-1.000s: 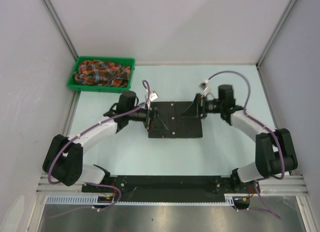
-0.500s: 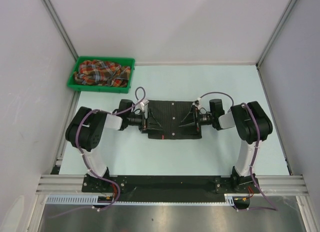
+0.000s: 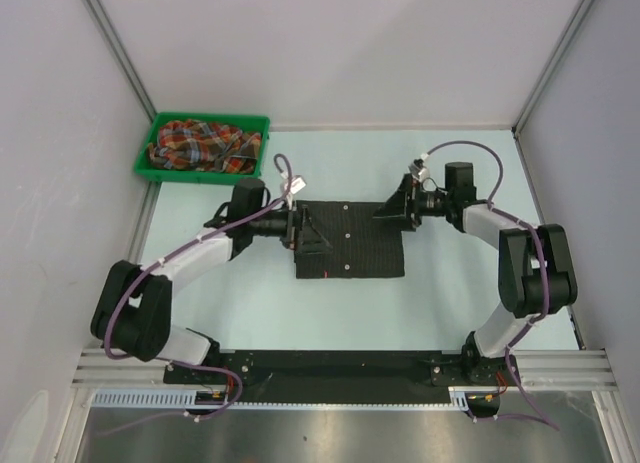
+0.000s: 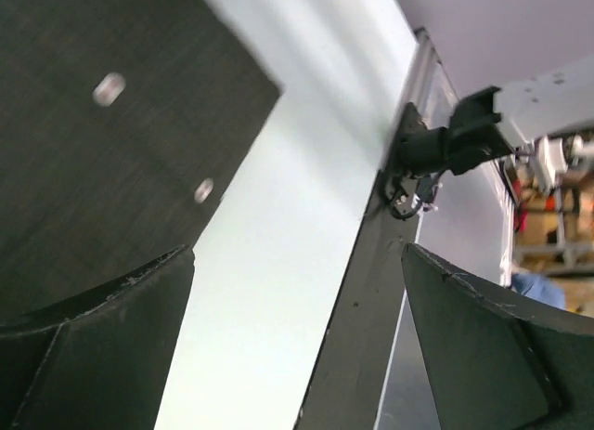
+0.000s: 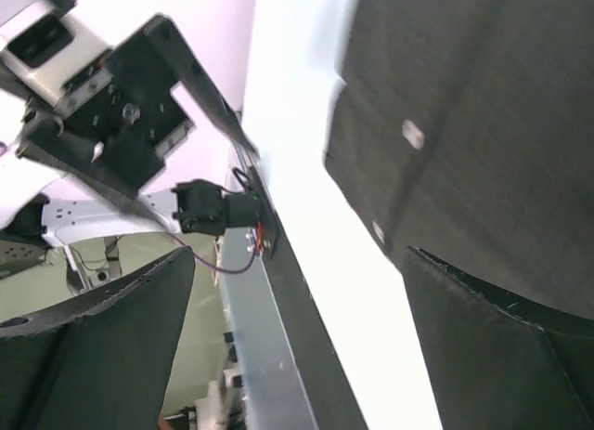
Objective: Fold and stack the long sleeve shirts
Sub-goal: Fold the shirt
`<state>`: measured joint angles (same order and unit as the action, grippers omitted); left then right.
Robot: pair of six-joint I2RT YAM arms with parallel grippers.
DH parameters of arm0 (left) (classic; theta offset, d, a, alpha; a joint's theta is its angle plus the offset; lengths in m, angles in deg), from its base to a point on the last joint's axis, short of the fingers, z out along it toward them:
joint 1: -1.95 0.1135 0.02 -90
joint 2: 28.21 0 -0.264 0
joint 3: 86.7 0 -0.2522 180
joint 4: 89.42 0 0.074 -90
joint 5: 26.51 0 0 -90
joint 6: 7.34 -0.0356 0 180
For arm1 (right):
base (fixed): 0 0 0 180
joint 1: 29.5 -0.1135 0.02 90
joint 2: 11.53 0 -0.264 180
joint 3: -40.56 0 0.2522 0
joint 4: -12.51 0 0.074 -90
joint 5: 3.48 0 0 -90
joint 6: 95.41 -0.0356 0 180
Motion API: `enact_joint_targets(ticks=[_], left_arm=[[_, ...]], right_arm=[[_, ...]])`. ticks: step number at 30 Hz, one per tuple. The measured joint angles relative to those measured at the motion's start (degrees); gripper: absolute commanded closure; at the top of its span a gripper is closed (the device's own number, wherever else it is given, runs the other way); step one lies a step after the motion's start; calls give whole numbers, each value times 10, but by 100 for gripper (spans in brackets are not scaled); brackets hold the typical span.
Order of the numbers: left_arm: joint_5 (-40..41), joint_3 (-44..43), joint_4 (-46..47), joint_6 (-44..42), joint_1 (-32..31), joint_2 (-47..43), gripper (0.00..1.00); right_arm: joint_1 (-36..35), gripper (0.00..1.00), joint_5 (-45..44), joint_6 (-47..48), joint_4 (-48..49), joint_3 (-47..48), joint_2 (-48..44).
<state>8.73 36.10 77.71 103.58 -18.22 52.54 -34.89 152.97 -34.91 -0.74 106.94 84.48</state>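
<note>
- The green plastic bin (image 3: 147,155) sits at the far left corner of the table (image 3: 455,293), beyond the left gripper (image 3: 308,233) and off to its left, well apart from it.
- The red, orange and green plaid shirt (image 3: 205,143) lies crumpled inside that bin, heaped up to about the level of the rim. It is far from both grippers, and much farther from the right one.
- The left gripper points right, toward the middle of the table, and sits over the left edge of the black pinstriped shirt (image 3: 352,245). Its fingers are spread wide with nothing between them. In the left wrist view pale table and a large stretch of dark cloth show in the gap. I cannot tell whether the fingertips touch the fabric.
- The black pinstriped shirt lies folded into a flat rectangle between the two grippers, just ahead of the left one and just beside the right one. A row of small pale buttons (image 3: 345,236) runs down its middle.
- The right gripper (image 3: 392,205) points left, over the shirt's far right corner. Its fingers are also fully apart and hold nothing. In the right wrist view the dark cloth runs behind one finger and bare table fills the gap. Contact with the cloth cannot be judged.
</note>
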Motion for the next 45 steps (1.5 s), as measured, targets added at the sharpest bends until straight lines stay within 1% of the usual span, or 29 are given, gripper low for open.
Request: enact_joint_targets(ticks=[3, 5, 9, 11, 12, 13, 16, 18, 21, 24, 27, 28, 29, 32, 36, 39, 40, 42, 45], left_arm=[[6, -50, 39, 17, -47, 34, 1], [11, -71, 82, 40, -50, 85, 1], [30, -92, 145, 94, -24, 218, 1], [39, -92, 153, 112, 7, 282, 1], [25, -90, 160, 123, 24, 302, 1], [12, -90, 162, 128, 37, 305, 1], [7, -85, 152, 120, 72, 294, 1], [2, -73, 135, 101, 88, 279, 3], [4, -48, 92, 57, 91, 232, 9], [4, -47, 48, 19, 71, 184, 9], [4, -79, 33, -1, 42, 163, 8], [6, -108, 33, -1, 29, 168, 8], [7, -120, 38, 0, 25, 173, 7], [12, -183, 71, 13, 15, 224, 5], [37, -229, 106, 44, 24, 315, 8], [55, -240, 116, 79, 43, 380, 9], [39, -240, 124, 97, 54, 391, 10], [35, -240, 130, 116, 69, 391, 9], [42, -224, 132, 113, 90, 379, 5]], right_arm=[[-37, 0, -5, -52, 74, 25, 16], [-57, 0, -9, -82, 121, 39, 56], [-66, 0, -19, -116, 179, 75, 171], [-50, 0, -27, -115, 175, 87, 229], [-40, 0, -14, -117, 170, 91, 243], [-30, 1, 3, -113, 157, 103, 251], [3, 2, -3, -66, 103, 137, 253], [29, 4, -21, -31, 62, 160, 256], [64, 5, -42, -1, 11, 189, 256], [68, 5, -53, -11, 10, 189, 240], [36, 5, -52, -56, 62, 143, 193], [14, 5, -49, -81, 87, 127, 174], [6, 4, -48, -88, 96, 126, 170], [-31, 4, -45, -117, 142, 136, 177], [-26, 4, -57, -129, 174, 165, 232], [-5, 4, -76, -123, 171, 179, 284], [6, 4, -61, -128, 167, 187, 300], [15, 4, -65, -115, 149, 209, 305], [20, 5, -107, -68, 90, 269, 321]])
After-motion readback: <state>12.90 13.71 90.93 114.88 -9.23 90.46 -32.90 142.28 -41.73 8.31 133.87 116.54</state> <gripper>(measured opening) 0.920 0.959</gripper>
